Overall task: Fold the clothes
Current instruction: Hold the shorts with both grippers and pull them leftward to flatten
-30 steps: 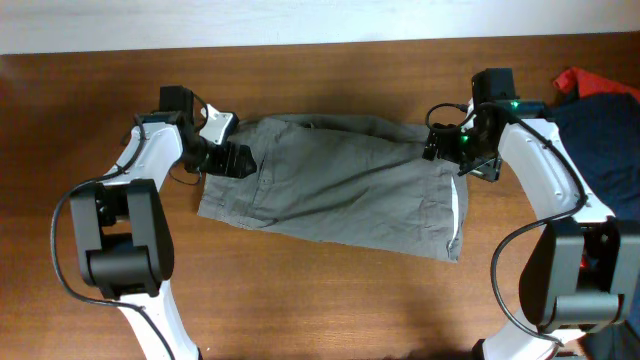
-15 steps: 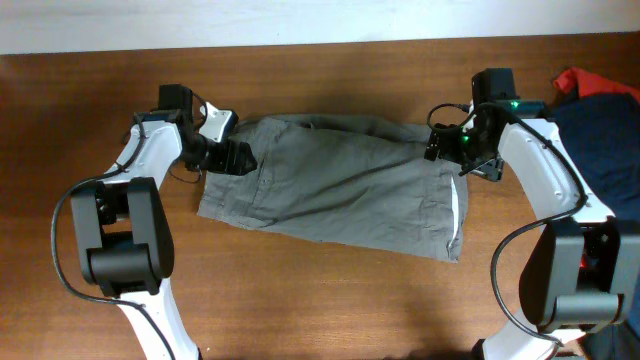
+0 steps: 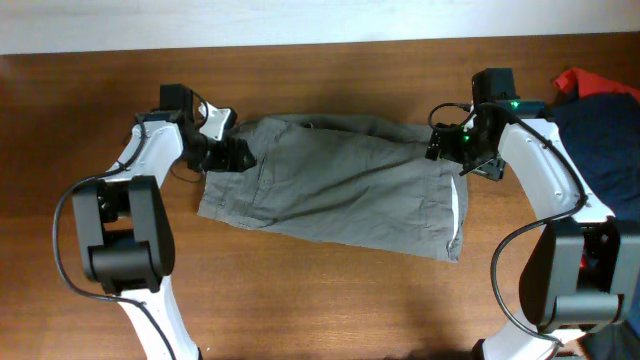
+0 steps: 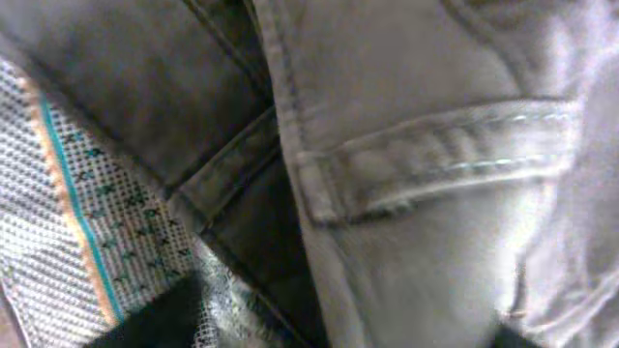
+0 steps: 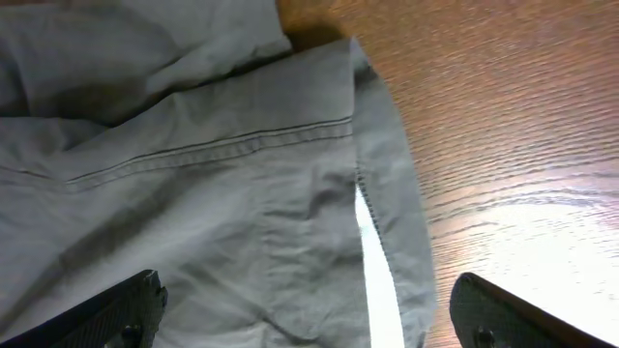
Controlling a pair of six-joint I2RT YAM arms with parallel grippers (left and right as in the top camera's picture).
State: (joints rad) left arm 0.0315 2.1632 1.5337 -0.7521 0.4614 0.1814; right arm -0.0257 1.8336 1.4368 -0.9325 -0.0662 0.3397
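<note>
The grey-olive clothes (image 3: 340, 190) lie spread flat on the wooden table (image 3: 330, 300). Only the left wrist view shows a belt loop (image 4: 435, 155) and pale patterned lining (image 4: 58, 222). The left gripper (image 3: 232, 155) is closing at the left end of it, and the right gripper (image 3: 438, 145), at the other end, stands wide open and holds nothing.

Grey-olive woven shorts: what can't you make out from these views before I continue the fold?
Left gripper: whether it grips the grey-olive woven shorts; left wrist view is blurred, fingers cut by the bottom edge.
Right gripper: open, but touching the shorts or not is unclear; fingertips cut by the right wrist view's bottom edge.
Navy blue garment and red cloth: cut by overhead's right edge.
</note>
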